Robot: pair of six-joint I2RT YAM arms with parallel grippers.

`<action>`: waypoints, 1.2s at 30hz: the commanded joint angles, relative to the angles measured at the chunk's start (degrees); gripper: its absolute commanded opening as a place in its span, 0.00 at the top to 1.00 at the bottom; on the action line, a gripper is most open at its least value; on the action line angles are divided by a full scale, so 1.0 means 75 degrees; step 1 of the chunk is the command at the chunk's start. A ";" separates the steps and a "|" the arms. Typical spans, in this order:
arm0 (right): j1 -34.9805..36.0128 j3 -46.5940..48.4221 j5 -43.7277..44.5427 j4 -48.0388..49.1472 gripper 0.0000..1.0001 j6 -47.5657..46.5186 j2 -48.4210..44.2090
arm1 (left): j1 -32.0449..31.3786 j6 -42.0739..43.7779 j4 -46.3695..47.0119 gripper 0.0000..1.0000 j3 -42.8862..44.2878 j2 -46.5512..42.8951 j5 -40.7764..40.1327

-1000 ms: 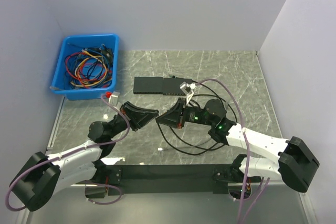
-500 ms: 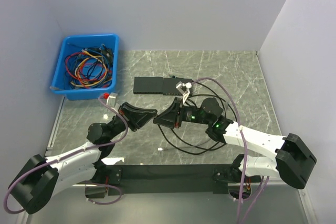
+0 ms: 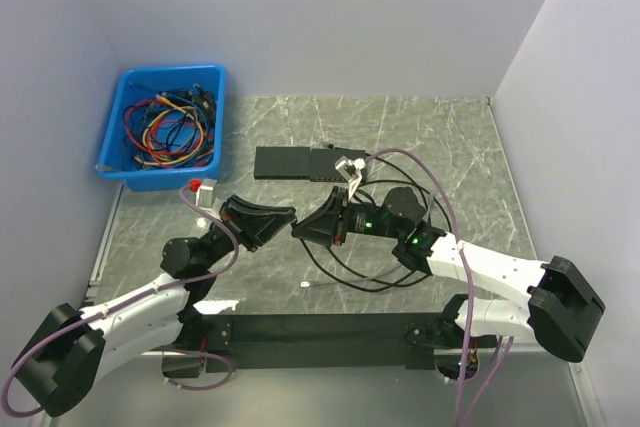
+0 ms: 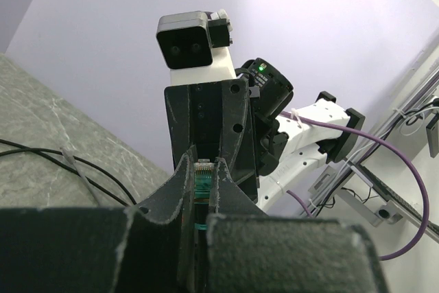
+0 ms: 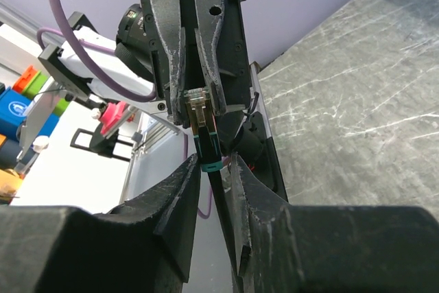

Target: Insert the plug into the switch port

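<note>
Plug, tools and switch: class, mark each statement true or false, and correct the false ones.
1. The blue bin holds cables. True.
2. The plug is in the switch. False: it is gripped between the left tool and the right tool, away from the switch.
3. The two tools meet tip to tip. True.
4. The switch lies inside the bin. False: it lies on the table, right of the bin.
</note>
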 commanded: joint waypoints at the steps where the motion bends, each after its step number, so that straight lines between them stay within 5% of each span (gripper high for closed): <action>1: 0.0033 0.0354 0.0094 0.0087 0.69 -0.0091 -0.0189 | -0.0033 0.0131 0.0593 0.99 0.0002 -0.0115 -0.0080; 25: 0.0045 0.0307 0.0153 0.0252 0.73 -0.0055 -0.0271 | -0.0033 0.0096 0.0722 0.99 -0.0197 0.0166 -0.0185; 36: 0.0022 -0.0009 0.0328 0.0217 0.90 -0.0278 -0.0411 | -0.0033 0.0365 0.0218 0.99 -0.0314 0.0154 -0.0349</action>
